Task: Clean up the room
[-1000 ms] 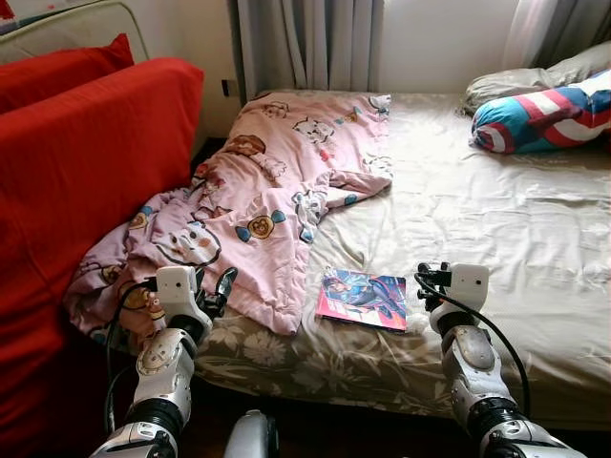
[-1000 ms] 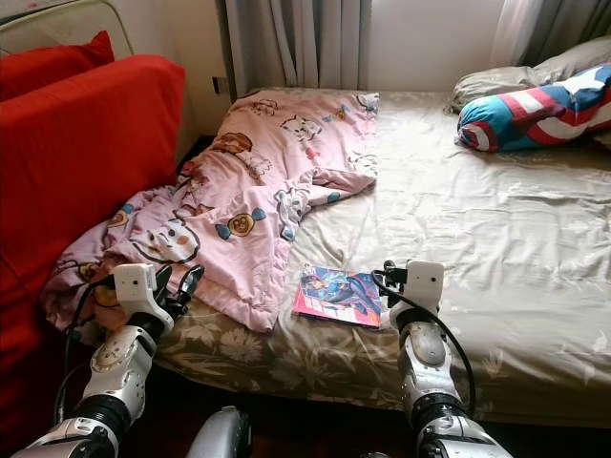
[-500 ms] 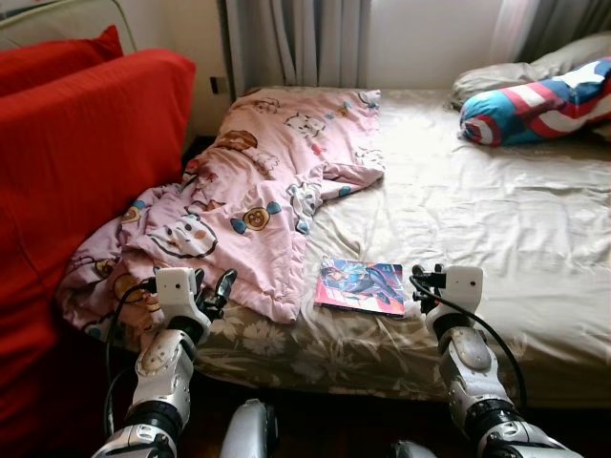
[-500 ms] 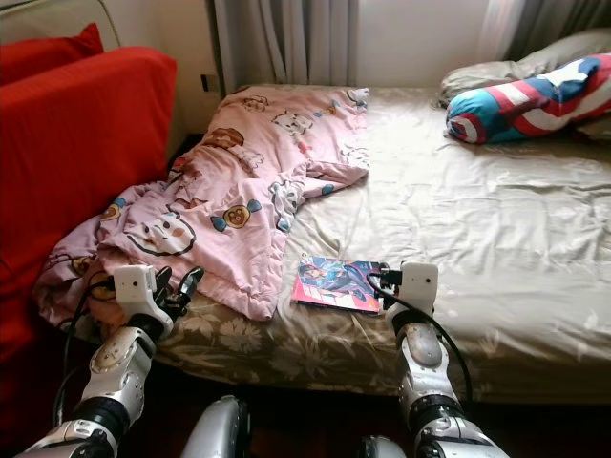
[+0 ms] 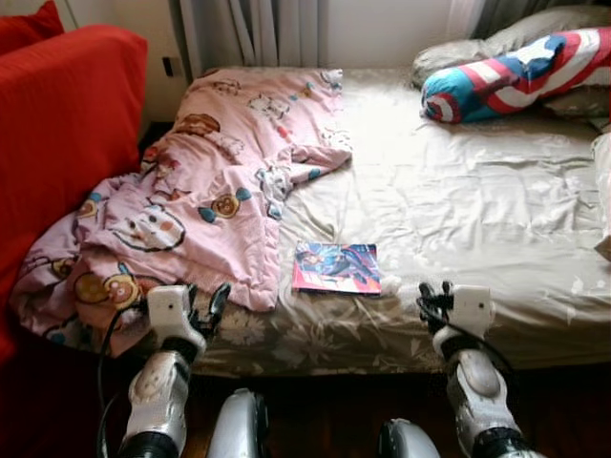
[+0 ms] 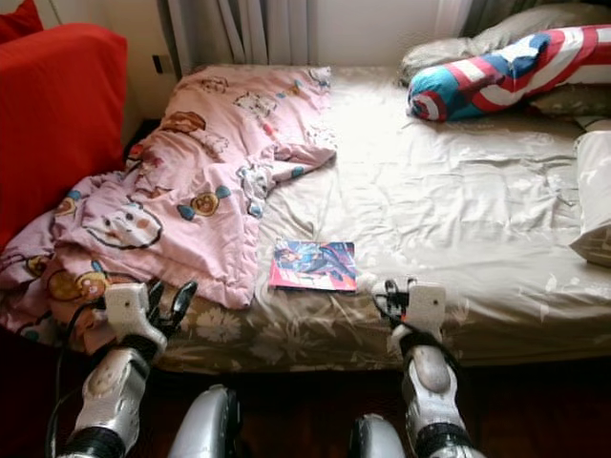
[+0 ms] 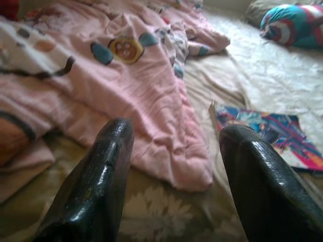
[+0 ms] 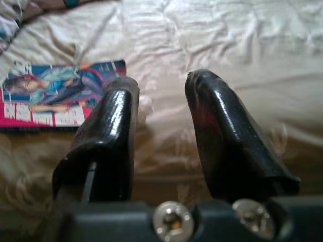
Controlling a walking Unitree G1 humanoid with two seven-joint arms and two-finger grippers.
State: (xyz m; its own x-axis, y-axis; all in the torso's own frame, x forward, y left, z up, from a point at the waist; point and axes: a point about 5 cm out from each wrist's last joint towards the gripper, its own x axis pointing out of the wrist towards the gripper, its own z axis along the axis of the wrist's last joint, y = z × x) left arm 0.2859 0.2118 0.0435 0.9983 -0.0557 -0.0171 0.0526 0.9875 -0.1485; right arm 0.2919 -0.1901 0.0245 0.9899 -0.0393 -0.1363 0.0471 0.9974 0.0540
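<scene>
Both grippers hover at the near edge of a bed covered in a beige sheet. Left gripper, lower left of the frame, has its two black fingers spread apart, holding nothing, pointing at a crumpled pink cartoon-print blanket draped over the bed's left side. Right gripper, lower right, also has its fingers parted and empty, just right of a colourful book lying flat at centre. A red sofa fills the upper left. A striped red, white and blue pillow lies at upper right, before grey curtains.
</scene>
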